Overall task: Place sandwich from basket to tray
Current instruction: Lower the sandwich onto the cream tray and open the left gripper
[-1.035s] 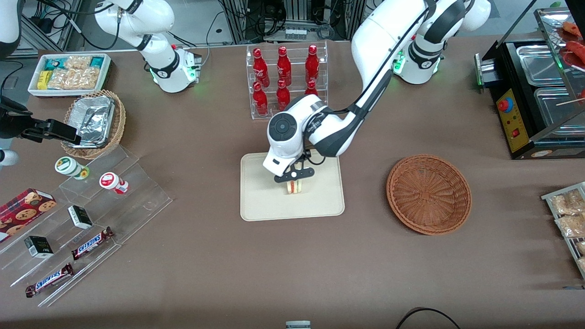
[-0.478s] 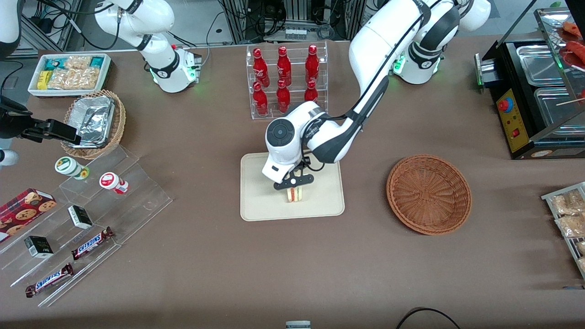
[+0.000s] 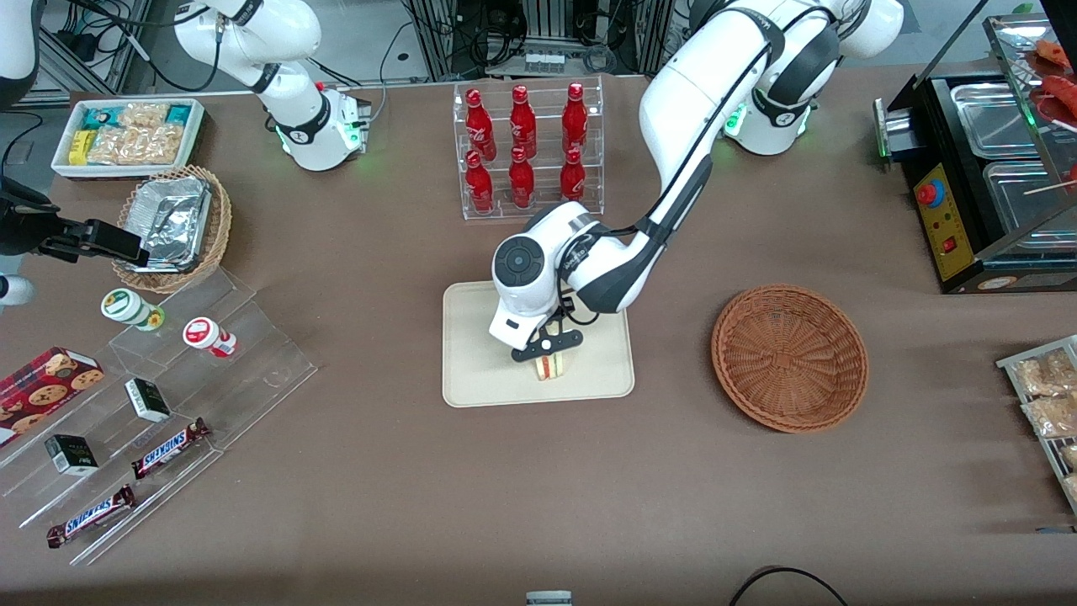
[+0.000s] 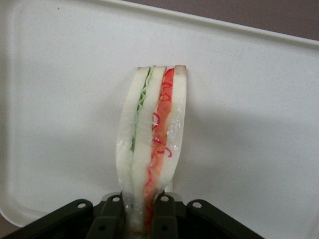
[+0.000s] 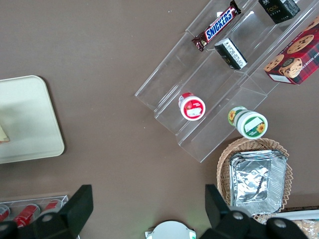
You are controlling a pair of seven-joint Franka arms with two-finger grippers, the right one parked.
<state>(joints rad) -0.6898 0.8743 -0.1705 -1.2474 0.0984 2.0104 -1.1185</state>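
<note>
One step remains, I judge: my tool (image 3: 549, 360), clamped on the sandwich (image 3: 552, 367) low over the tray (image 3: 474, 370), must set it down and release, basket (image 3: 789, 358) empty nearby.

White Franka arm with dark joint bands and a black tool

The working arm (image 3: 681, 143) has glossy white rounded shells, with black-grey bands at its joints and a thin black cable running along its long link. A dark round cap (image 3: 515, 261) with a ring of small marks closes the wrist joint; small grey lettering sits beside it. A green light (image 3: 734, 122) glows at the base. The tool (image 3: 547, 346) is a black crossbar; its matte black body shows round screw holes (image 4: 194, 204) in the wrist view.
</note>
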